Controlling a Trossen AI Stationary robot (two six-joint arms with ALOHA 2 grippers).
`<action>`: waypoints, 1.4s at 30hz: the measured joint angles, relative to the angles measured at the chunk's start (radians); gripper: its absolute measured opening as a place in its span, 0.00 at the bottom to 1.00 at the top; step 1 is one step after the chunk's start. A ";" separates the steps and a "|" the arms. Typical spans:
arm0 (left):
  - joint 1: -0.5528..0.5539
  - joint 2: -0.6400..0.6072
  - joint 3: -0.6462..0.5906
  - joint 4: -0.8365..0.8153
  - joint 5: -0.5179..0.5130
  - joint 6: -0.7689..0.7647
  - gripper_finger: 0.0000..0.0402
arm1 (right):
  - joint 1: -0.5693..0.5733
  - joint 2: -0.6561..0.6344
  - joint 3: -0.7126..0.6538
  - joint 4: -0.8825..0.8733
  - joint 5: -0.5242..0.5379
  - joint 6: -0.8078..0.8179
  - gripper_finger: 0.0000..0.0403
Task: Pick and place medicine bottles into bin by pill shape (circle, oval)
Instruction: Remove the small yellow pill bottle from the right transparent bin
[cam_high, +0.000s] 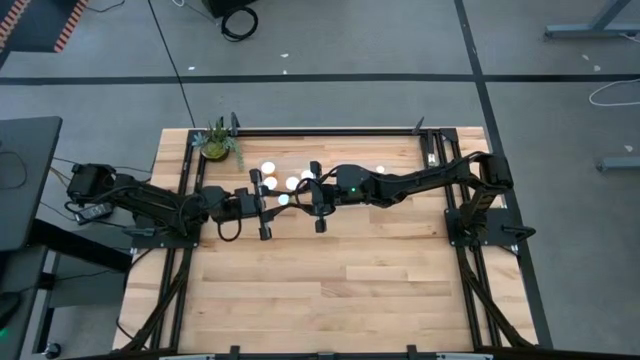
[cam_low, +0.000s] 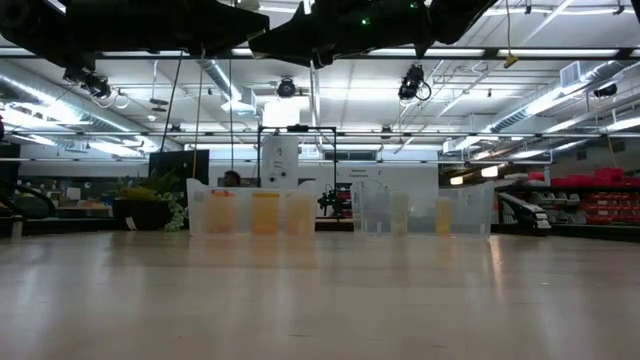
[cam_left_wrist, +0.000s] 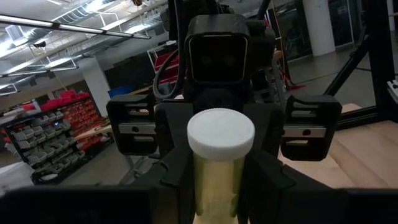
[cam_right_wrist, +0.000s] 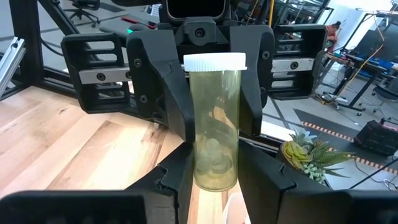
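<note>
One amber medicine bottle with a white cap is held upright high above the table's middle. My left gripper comes at it from the left and my right gripper from the right. Both are shut on it. The left wrist view shows the bottle cap up, and the right wrist view shows it with pills at its bottom. Other bottles show as white caps standing toward the far edge. The held bottle is out of the low view. My left gripper pinches the bottle's body below the cap between its two fingers, coming level from the table's left. The bottle stands upright, clear of the table. My right gripper pinches the bottle's lower body between its two fingers, coming level from the table's right. The left gripper's fingers flank the bottle higher up, under the cap.
Two clear bins with amber bottles in them stand side by side toward the far edge. A small potted plant stands at the far left corner. The near half of the wooden table is bare wood.
</note>
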 joint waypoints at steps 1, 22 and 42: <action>0.000 0.000 0.000 0.000 0.000 0.000 0.29 | 0.000 0.000 0.000 0.000 0.000 0.000 0.30; 0.001 -0.001 -0.002 -0.009 0.000 0.001 0.29 | 0.000 -0.027 0.002 -0.148 0.058 0.011 0.36; 0.022 0.000 0.000 -0.126 -0.097 -0.004 0.29 | -0.010 -0.069 0.055 -0.427 0.140 0.033 0.59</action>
